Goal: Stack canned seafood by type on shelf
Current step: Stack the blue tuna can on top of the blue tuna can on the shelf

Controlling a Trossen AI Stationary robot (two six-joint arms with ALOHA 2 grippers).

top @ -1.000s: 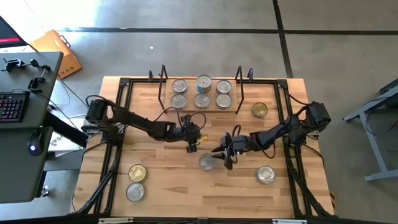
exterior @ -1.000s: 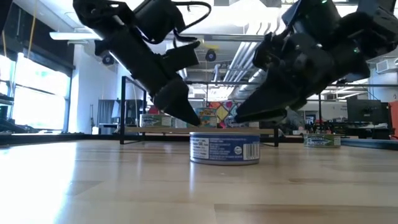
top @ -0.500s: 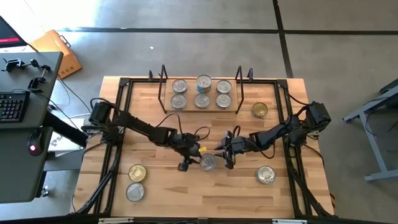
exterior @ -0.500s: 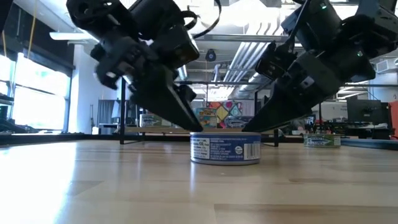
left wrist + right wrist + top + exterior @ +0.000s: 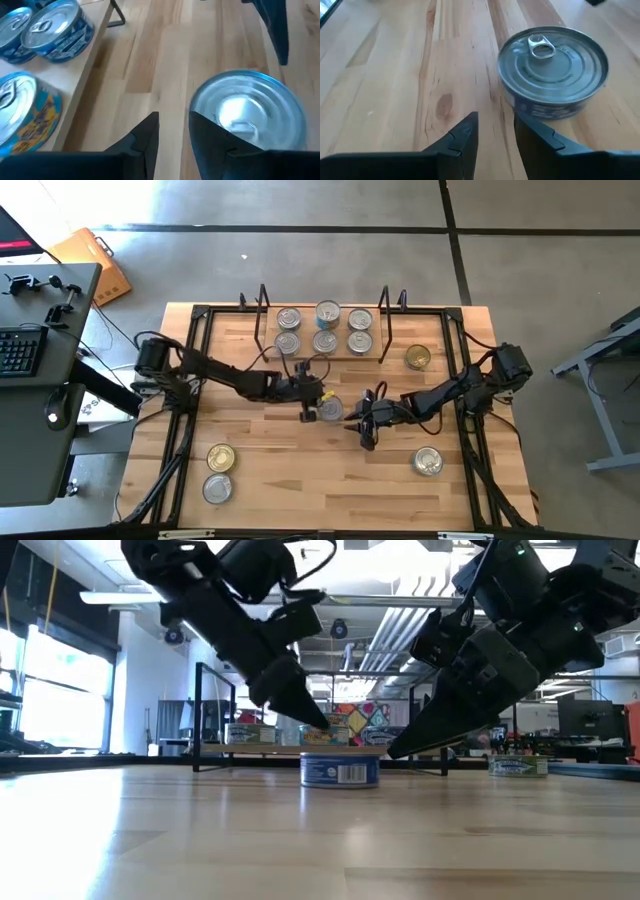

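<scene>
A silver-topped tin (image 5: 331, 409) has shifted toward the shelf (image 5: 322, 352) since a second ago, now resting just beside the left gripper (image 5: 309, 412), whose narrowly parted fingers hold nothing. The right gripper (image 5: 365, 436) hovers nearby, empty, its fingers also slightly apart. Seven tins sit on the shelf.

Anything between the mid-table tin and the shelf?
Nothing visible. Bare wood lies between the tin and the shelf. The left gripper sits beside the tin, not around it; the right gripper is on its other side, apart.
</scene>
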